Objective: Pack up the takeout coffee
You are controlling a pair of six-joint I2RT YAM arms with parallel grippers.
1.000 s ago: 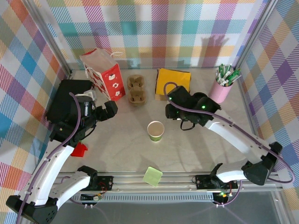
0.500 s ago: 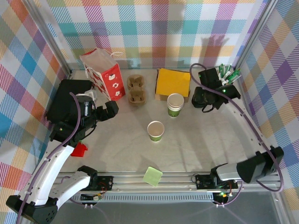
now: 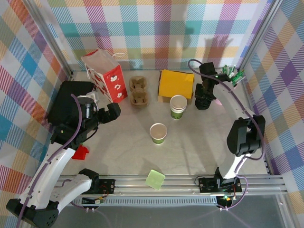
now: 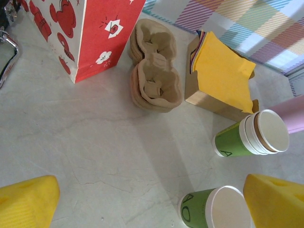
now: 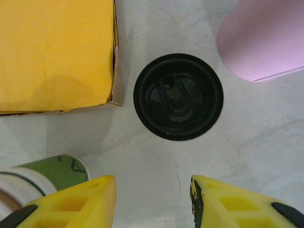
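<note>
We saw the right gripper (image 5: 152, 209) swing to the right, jaws spread above the black lid (image 5: 178, 96); likely capping the takeout coffee (image 3: 158, 133) next; left gripper (image 3: 112, 112) also spread, empty.

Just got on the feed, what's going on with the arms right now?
The right hand hangs open over the black lid, which lies on the table between the yellow napkin box and the pink cup. It grips nothing. The left hand is also open and empty, off to the left. The green paper cup stands alone mid-table with no lid on, a stack of cups behind it. The red bag and cup carrier sit at the back.
</note>
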